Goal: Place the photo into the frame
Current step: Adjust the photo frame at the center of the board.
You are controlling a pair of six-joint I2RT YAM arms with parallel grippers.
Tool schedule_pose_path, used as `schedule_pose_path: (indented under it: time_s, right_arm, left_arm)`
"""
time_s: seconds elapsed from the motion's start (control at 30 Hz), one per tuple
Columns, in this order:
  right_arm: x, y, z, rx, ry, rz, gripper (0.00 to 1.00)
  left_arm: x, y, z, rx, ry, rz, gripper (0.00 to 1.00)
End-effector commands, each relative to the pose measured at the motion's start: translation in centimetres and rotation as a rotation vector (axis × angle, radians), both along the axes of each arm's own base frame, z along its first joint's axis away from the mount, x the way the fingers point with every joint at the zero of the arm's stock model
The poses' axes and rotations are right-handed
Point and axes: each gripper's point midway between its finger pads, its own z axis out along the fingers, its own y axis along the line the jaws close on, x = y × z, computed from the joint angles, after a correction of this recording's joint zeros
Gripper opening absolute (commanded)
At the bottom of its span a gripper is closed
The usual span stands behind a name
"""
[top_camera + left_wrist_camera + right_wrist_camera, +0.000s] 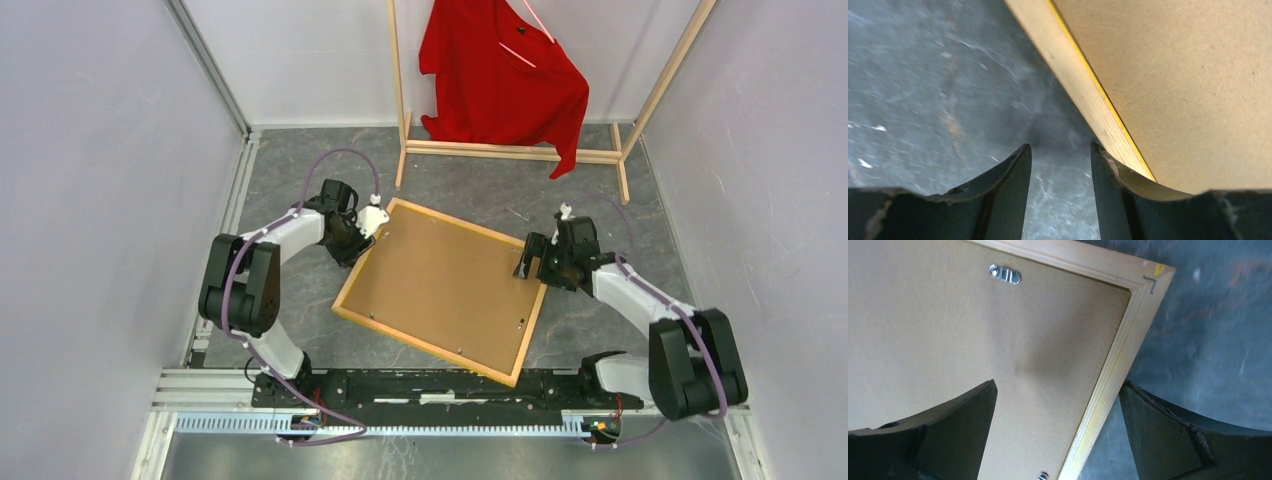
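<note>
The frame [425, 347] lies face down and turned askew on the grey table, its light wood back up. A plain brown backing board [440, 285] fills it. The photo is hidden. My left gripper [362, 235] is half open and empty at the frame's far left edge. In the left wrist view [1060, 150] its right finger is against the wood rim [1083, 95], which shows a thin yellow line. My right gripper [530, 262] is open over the frame's right edge. In the right wrist view [1058, 385] its fingers straddle the rim [1108, 375], one over the board [973, 330], one over the table.
A wooden clothes rack [510, 152] with a red shirt [500, 75] stands at the back. Grey walls close in on both sides. A small metal tab [1005, 274] sits on the board near the frame's corner. A metal rail [400, 420] runs along the near edge.
</note>
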Motion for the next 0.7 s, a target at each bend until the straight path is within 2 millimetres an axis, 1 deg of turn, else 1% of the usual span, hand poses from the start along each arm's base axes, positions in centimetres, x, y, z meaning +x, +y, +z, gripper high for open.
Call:
schedule_pose_path:
  time_s: [0.0, 0.1, 0.2, 0.3, 0.37, 0.4, 0.47, 0.53, 0.6, 0.67]
  right_arm:
    - [6.1, 2.3, 3.6, 0.061, -0.19, 0.059, 0.98]
    - [7.7, 2.3, 3.7, 0.043, -0.202, 0.062, 0.98]
    - [9.3, 3.4, 3.7, 0.075, -0.2, 0.091, 0.98]
    - [10.4, 4.0, 3.1, 0.085, -0.186, 0.112, 0.98]
    - [11.0, 3.1, 2.7, 0.027, -0.164, 0.097, 0.98]
    - [11.2, 2.5, 2.6, -0.006, -0.167, 0.087, 0.98]
    - [11.7, 1.2, 3.4, -0.065, -0.197, 0.056, 0.98]
    - [12.2, 0.0, 5.0, -0.106, -0.244, 0.023, 0.98]
    - [12.7, -0.7, 6.7, -0.132, -0.287, -0.003, 0.93]
    - [12.9, -0.6, 8.2, -0.116, -0.326, -0.009, 0.86]
  left_arm:
    - [-7.7, -1.7, -1.1, -0.084, 0.222, -0.142, 0.55]
    - [-10.2, -2.5, -0.8, -0.116, 0.269, -0.202, 0.56]
    - [-11.8, -3.6, -0.3, -0.155, 0.304, -0.239, 0.57]
    - [-12.8, -4.4, 0.1, -0.183, 0.324, -0.252, 0.58]
    - [-12.9, -4.1, 0.3, -0.169, 0.32, -0.254, 0.57]
    - [-12.8, -3.7, 0.4, -0.154, 0.313, -0.253, 0.57]
    - [-12.0, -2.8, 1.1, -0.147, 0.279, -0.241, 0.57]
    - [-10.5, -1.8, 2.1, -0.156, 0.233, -0.204, 0.57]
    - [-8.6, -0.7, 3.0, -0.172, 0.198, -0.141, 0.57]
    - [-6.8, -0.6, 3.8, -0.213, 0.188, -0.063, 0.57]
